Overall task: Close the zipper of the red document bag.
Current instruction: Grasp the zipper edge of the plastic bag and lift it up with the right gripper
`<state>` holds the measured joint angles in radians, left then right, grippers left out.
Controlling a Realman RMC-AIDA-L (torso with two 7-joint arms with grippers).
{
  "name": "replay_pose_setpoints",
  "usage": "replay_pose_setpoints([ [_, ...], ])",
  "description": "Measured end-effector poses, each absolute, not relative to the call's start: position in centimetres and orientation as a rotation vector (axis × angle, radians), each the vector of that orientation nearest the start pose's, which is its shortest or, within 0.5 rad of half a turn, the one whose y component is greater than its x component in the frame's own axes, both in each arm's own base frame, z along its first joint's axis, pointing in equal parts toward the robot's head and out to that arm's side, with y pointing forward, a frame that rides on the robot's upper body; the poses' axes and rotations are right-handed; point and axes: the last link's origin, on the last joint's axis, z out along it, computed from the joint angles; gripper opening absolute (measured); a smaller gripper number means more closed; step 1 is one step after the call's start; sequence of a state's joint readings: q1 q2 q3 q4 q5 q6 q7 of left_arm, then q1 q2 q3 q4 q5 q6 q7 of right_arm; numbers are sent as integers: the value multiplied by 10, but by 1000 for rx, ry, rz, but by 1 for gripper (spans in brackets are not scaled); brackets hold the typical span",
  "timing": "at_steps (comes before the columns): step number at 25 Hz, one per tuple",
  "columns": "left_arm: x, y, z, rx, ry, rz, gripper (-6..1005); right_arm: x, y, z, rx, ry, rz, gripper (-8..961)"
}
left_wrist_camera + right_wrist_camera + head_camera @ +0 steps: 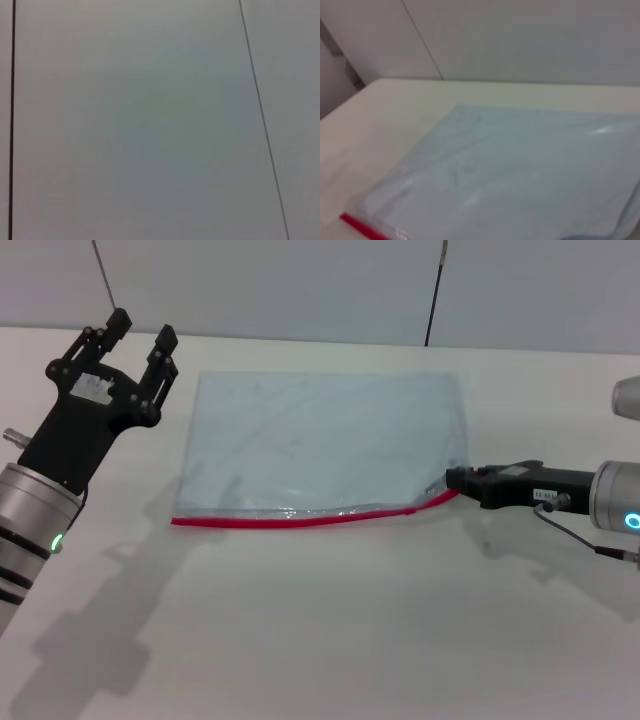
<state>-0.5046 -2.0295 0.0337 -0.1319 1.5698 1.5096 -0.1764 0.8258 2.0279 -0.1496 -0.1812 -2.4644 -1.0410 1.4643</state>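
Observation:
The red document bag (320,440) lies flat on the white table, a pale grey-blue pouch. Its zipper (300,520) runs as a red strip along the edge nearest me. My right gripper (452,482) reaches in low from the right and is shut on the zipper's right end, which bends up slightly toward it; the slider itself is hidden. The right wrist view shows the bag (520,170) and the zipper's far end (357,225). My left gripper (143,335) hovers open beside the bag's far left corner, holding nothing.
The white table (320,640) stretches wide in front of the bag. A grey panelled wall (300,280) stands behind the table's far edge. The left wrist view shows only the wall panels (150,125).

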Motion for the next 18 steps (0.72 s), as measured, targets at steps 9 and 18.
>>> replay_pose_setpoints([
  [9,-289,323,1,-1700,-255,-933,519,263,393,-48,-2452,1056,565,83],
  [18,-289,323,1,-1701,-254,-933,519,247,386,-43,-2505,957,735,72],
])
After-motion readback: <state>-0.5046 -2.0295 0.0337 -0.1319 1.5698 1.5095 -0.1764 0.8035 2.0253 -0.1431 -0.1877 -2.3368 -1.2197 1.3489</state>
